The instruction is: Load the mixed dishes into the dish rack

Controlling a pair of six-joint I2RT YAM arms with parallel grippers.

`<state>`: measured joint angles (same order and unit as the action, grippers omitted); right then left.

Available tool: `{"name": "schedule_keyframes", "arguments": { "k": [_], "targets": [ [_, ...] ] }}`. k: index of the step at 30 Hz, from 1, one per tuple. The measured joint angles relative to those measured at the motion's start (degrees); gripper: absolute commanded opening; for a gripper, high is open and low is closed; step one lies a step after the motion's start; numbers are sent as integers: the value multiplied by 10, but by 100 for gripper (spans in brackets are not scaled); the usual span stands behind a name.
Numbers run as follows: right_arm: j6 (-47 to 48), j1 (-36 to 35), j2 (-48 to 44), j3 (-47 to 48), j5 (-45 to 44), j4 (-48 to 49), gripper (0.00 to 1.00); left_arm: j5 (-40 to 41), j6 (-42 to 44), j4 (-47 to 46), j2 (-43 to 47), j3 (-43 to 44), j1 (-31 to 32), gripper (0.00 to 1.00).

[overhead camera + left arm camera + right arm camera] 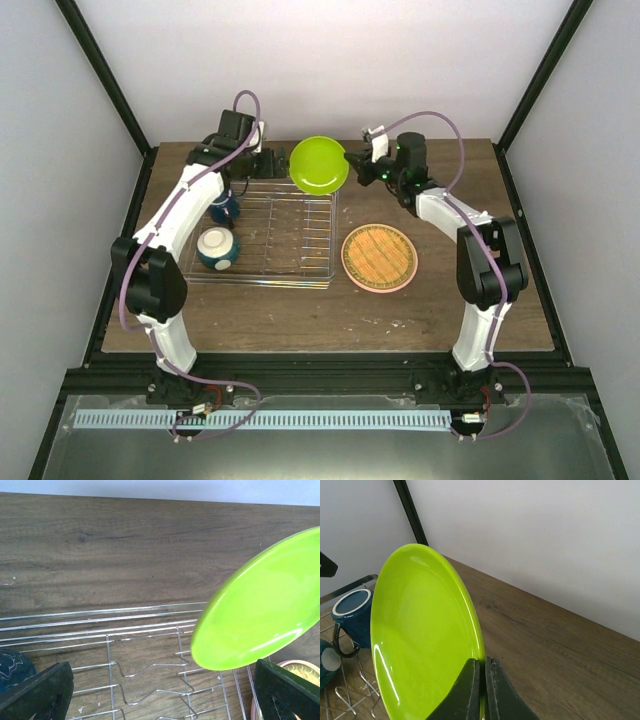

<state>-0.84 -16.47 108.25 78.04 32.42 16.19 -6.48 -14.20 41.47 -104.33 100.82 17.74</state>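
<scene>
My right gripper (pixel 352 160) is shut on the rim of the lime-green plate (pixel 319 165) and holds it tilted on edge above the far right corner of the dish rack (pixel 300 270). The pinch shows in the right wrist view (pixel 483 680), on the plate (pixel 420 640). My left gripper (pixel 262 162) is open and empty over the rack's far edge, just left of the plate (pixel 260 610). The dark blue mug (pixel 224 209) and the bowl (pixel 217 248) sit at the rack's left end. The cream plate (pixel 378 254) lies on the salmon-pink plate (pixel 380 290), right of the rack.
The rack's wires (pixel 145 680) lie under my left gripper (pixel 160 700), with the mug (pixel 12 665) at the lower left. The mug (pixel 352 612) also shows left of the plate in the right wrist view. Walls and a black frame enclose the table.
</scene>
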Motion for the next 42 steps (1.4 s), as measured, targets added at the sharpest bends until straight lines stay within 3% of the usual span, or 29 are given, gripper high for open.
{"name": "schedule_keyframes", "arguments": {
  "k": [27,42],
  "targets": [
    [129,-78,28,15,-104,74,1,15,-6,-15,5,0,-13,100],
    [155,-91,42,1,-141,105,1,13,-5,-16,5,0,-19,100]
  ]
}}
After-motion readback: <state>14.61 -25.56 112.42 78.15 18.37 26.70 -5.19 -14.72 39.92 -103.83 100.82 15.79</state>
